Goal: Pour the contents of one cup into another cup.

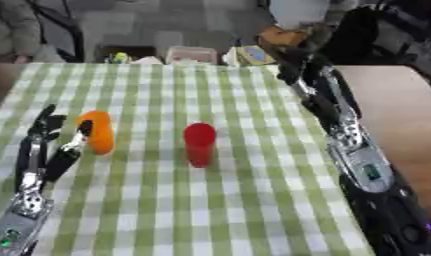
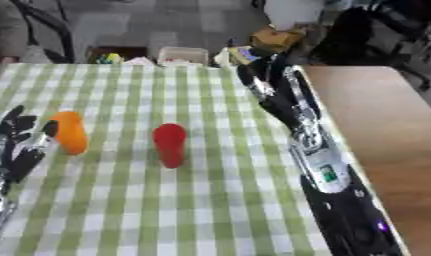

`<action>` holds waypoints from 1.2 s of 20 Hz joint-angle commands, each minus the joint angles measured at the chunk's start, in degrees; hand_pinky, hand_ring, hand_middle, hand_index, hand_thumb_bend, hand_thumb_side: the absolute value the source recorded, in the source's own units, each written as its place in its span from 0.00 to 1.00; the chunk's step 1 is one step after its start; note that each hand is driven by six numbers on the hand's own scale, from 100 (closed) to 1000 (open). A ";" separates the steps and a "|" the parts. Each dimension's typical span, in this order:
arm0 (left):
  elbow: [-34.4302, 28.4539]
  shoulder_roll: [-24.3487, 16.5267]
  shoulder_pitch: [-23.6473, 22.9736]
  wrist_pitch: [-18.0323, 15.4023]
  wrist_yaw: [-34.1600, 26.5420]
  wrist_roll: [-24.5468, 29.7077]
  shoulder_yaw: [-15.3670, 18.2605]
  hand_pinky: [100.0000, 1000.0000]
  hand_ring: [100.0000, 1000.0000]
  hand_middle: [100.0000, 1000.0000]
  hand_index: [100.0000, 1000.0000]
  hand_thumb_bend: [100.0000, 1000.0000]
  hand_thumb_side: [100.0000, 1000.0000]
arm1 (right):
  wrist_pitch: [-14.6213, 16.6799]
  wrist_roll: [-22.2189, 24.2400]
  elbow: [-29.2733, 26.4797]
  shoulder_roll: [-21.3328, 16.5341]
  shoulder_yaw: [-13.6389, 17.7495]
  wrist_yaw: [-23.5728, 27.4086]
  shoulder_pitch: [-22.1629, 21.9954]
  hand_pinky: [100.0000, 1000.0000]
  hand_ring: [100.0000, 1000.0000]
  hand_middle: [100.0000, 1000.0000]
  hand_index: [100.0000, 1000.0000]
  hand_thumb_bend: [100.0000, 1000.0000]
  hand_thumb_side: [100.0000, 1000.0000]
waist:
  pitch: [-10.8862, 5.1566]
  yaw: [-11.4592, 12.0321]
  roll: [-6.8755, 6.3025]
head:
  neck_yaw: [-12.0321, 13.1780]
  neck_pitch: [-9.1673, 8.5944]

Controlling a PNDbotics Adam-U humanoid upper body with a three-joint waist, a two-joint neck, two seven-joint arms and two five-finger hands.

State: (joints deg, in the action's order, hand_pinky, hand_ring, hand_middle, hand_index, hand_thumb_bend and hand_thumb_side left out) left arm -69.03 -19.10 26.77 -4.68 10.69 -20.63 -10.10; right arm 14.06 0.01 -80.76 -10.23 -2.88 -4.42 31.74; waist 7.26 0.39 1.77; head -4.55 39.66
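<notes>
An orange cup [image 1: 98, 131] stands upright on the green-and-white checked tablecloth [image 1: 166, 210], at the left. Right beside it on its left is my left hand [image 1: 45, 134], open with fingers pointing up and the thumb [image 1: 81, 134] against the cup's near side. A red cup [image 1: 199, 144] stands upright in the middle of the cloth, apart from both hands. My right arm [image 1: 358, 160] runs along the table's right edge. My right hand [image 2: 258, 89] is at the far right of the cloth, well away from both cups. The red cup's inside shows.
A bare wooden tabletop [image 1: 402, 110] adjoins on the right. Beyond the far edge, boxes and small items [image 1: 192, 54] sit on the floor, along with a dark chair [image 1: 61, 30].
</notes>
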 commanded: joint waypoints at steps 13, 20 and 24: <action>4.67 -1.09 6.09 -0.55 4.11 -0.57 -1.34 0.82 0.82 0.73 0.99 0.49 0.62 | 0.05 0.56 -0.37 -0.32 -0.37 0.35 1.27 0.70 0.59 0.55 0.81 0.49 0.62 | -0.49 -1.00 -0.09 | 0.44 -0.59; 6.80 -0.99 7.16 0.01 5.93 -1.16 -1.57 0.81 0.81 0.72 0.99 0.44 0.62 | 0.07 0.71 -0.39 -0.15 -0.48 0.39 1.50 0.70 0.59 0.55 0.81 0.49 0.62 | -0.32 -1.66 -0.09 | 0.55 -0.86; 8.23 -0.88 7.44 -0.05 6.50 -1.19 -1.60 0.80 0.80 0.72 0.99 0.47 0.63 | 0.08 0.75 -0.35 -0.15 -0.47 0.44 1.57 0.70 0.59 0.55 0.81 0.49 0.62 | -0.27 -1.89 -0.03 | 0.58 -0.94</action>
State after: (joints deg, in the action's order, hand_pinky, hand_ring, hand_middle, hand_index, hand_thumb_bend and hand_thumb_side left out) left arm -60.57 -19.07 32.93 -4.70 16.87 -21.61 -11.81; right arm 14.03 0.57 -80.62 -9.82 -3.46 -4.37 32.24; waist 7.69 -1.44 1.87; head -4.11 39.20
